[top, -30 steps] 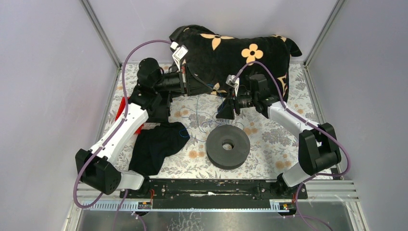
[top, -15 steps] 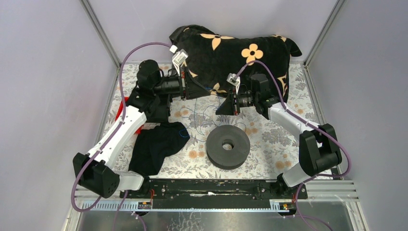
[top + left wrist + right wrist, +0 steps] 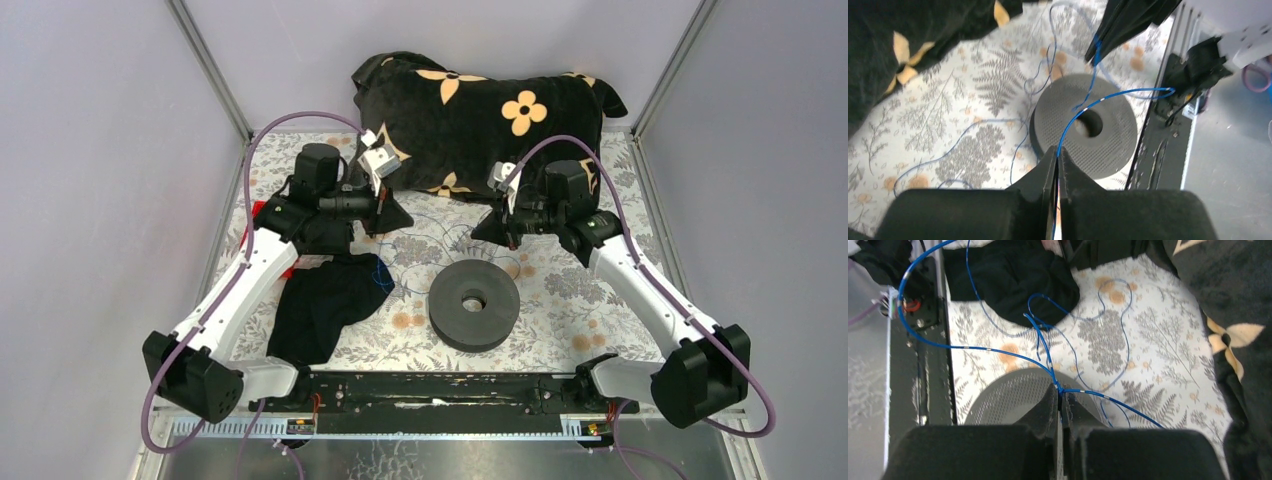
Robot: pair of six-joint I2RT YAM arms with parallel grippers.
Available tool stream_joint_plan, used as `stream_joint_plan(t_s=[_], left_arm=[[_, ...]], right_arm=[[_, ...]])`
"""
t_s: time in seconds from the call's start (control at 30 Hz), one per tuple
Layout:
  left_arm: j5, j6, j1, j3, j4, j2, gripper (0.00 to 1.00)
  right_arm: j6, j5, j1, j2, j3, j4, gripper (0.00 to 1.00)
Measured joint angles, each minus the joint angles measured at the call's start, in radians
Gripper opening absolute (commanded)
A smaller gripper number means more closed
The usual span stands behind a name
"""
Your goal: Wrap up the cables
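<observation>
Scene: Two robot arms reached over a flower-printed worktop (image 3: 560, 290), seen from above and from a camera on each wrist.

Left fingers: The left fingers (image 3: 1057, 154) were pressed shut on one strand of the thin blue cables (image 3: 1083, 107). From the tips the strand ran through the air towards the right fingers.

Right fingers: The right fingers (image 3: 1060, 392) were likewise clamped tight, pinching the cables at a point where several strands met. They hung well above the rim of the spool.

Cables: Most of the blue wire lay in loose loops and tangles on the worktop, between the two sets of fingers and behind the spool. One loop reached the edge of a dark cloth (image 3: 325, 300), and another hung in the air between the two grips. The lengths caught in the two grips were lifted off the surface.

Spool: The black disc lay flat near the front middle of the worktop, its centre hole facing up.

Cloth: The crumpled black cloth sat left of the spool, beneath the left arm.

Cushion: A black cushion (image 3: 480, 100) with tan flower shapes filled the far edge, behind both arms.

Red item: Something red (image 3: 255, 225) showed beside the left arm, too hidden to identify.
</observation>
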Motion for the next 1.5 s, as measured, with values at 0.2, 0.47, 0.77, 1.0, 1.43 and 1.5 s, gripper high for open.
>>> stream_joint_plan(t_s=[0.2, 0.47, 0.77, 1.0, 1.43, 1.5], left_arm=[[-0.02, 0.243, -0.015, 0.0, -0.231, 0.048, 0.49], [0.115, 0.552, -0.039, 0.195, -0.552, 0.179, 0.78], [0.378, 0.724, -0.04, 0.393, -0.72, 0.308, 0.85], [0.291, 0.394, -0.137, 0.225, -0.387, 0.266, 0.79], [0.132, 0.071, -0.266, 0.111, 0.014, 0.327, 0.07], [0.132, 0.069, -0.269, 0.102, 0.022, 0.332, 0.0]], right_arm=[[-0.161, 0.034, 0.0, -0.029, 0.001, -0.168, 0.0], [-0.267, 0.042, 0.011, -0.029, 0.008, -0.284, 0.0], [-0.309, 0.042, 0.047, -0.006, 0.022, -0.336, 0.0], [-0.274, 0.008, 0.047, 0.003, 0.025, -0.311, 0.0], [-0.151, -0.079, 0.047, 0.008, -0.001, -0.217, 0.0], [-0.142, -0.089, 0.047, 0.006, -0.013, -0.218, 0.0]])
